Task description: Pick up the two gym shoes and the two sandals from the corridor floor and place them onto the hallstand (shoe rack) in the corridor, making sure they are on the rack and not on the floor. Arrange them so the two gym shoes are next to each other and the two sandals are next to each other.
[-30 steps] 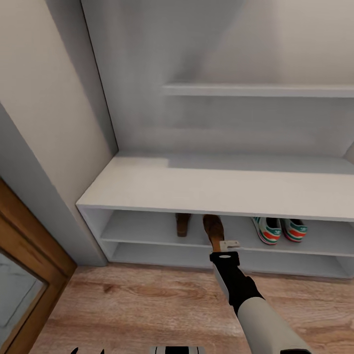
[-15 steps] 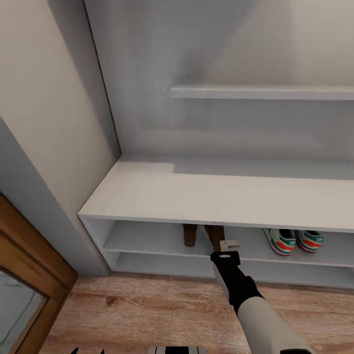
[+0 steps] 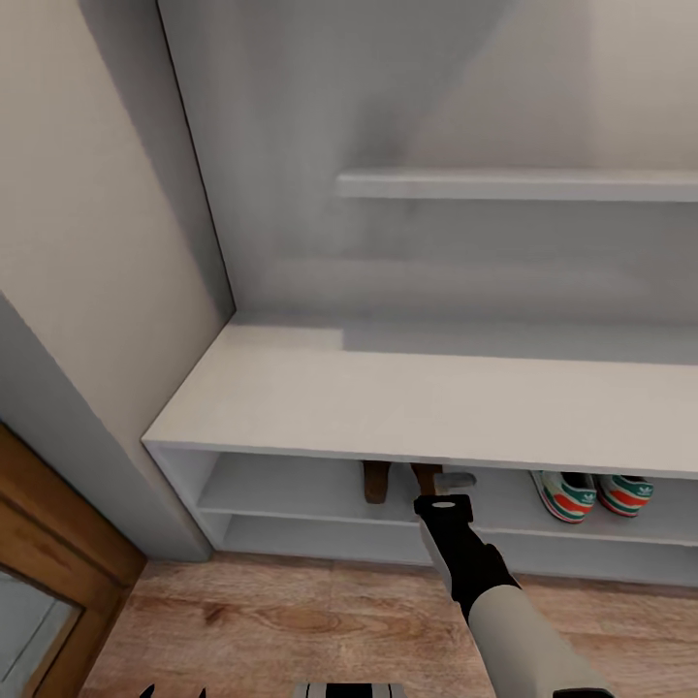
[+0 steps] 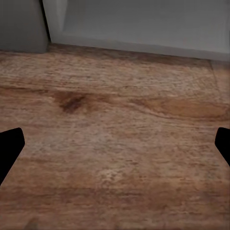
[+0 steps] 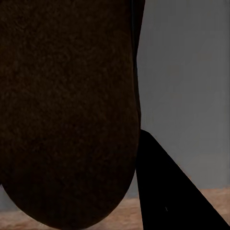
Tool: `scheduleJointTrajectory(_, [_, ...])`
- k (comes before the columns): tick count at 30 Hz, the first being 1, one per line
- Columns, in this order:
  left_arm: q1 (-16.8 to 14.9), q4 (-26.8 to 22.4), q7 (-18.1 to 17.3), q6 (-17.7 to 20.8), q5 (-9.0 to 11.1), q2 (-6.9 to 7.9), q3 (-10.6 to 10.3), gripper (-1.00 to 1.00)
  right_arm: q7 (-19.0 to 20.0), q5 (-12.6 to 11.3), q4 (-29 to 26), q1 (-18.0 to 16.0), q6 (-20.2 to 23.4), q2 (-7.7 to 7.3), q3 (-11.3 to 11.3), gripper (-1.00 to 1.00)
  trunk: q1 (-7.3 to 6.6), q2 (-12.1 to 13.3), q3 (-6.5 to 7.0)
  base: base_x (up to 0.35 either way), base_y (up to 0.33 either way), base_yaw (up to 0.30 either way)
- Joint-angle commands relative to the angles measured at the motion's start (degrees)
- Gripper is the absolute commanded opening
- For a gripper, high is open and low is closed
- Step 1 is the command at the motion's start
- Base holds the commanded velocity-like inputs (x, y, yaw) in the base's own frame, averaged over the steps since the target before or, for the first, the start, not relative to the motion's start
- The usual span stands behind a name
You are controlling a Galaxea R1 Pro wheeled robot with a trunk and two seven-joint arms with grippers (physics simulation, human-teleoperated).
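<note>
Hallstand (image 3: pixel 291 407) upper shelf: 2 gym shoes (image 3: pixel 591 494) paired; 1 sandal (image 3: pixel 376 480) placed; 2nd sandal (image 3: pixel 425 477) grasped by right claw (image 3: pixel 454 481); left claw (image 4: pixel 115 143) released.

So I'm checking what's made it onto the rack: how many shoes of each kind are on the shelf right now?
Gym shoes: 2
Sandals: 1, standing free, the other still held by the right tool
Total: 3, all on the hallstand's upper open shelf.
</note>
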Motion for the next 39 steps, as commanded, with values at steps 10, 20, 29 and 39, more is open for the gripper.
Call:
scheduleJointTrajectory(10, [-0.1, 0.0, -0.3, -0.3, -0.5, -0.04, 0.5, 1.0, 0.1, 0.0, 0.4, 0.0, 0.3, 0.06, -0.2, -1.0, 0.01, 0.0, -0.05, 0.121, 0.07, 0.0])
scheduleJointTrajectory(20, [-0.1, 0.0, -0.3, -0.3, -0.5, -0.03, 0.5, 1.0, 0.2, 0.0, 0.4, 0.0, 0.3, 0.06, -0.2, -1.0, 0.01, 0.0, -0.05, 0.006, 0.004, 0.0])
scheduleJointTrajectory(29, [-0.1, 0.0, -0.3, -0.3, -0.5, -0.04, 0.5, 1.0, 0.2, 0.0, 0.4, 0.0, 0.3, 0.06, -0.2, -1.0, 0.01, 0.0, -0.05, 0.0, 0.062, 0.0])
scheduleJointTrajectory(39, [-0.1, 0.0, -0.3, -0.3, -0.5, -0.04, 0.5, 1.0, 0.1, 0.1, 0.3, 0.0, 0.3, 0.06, -0.3, 1.0, 0.01, 0.0, -0.05, 0.0, 0.003, 0.0])
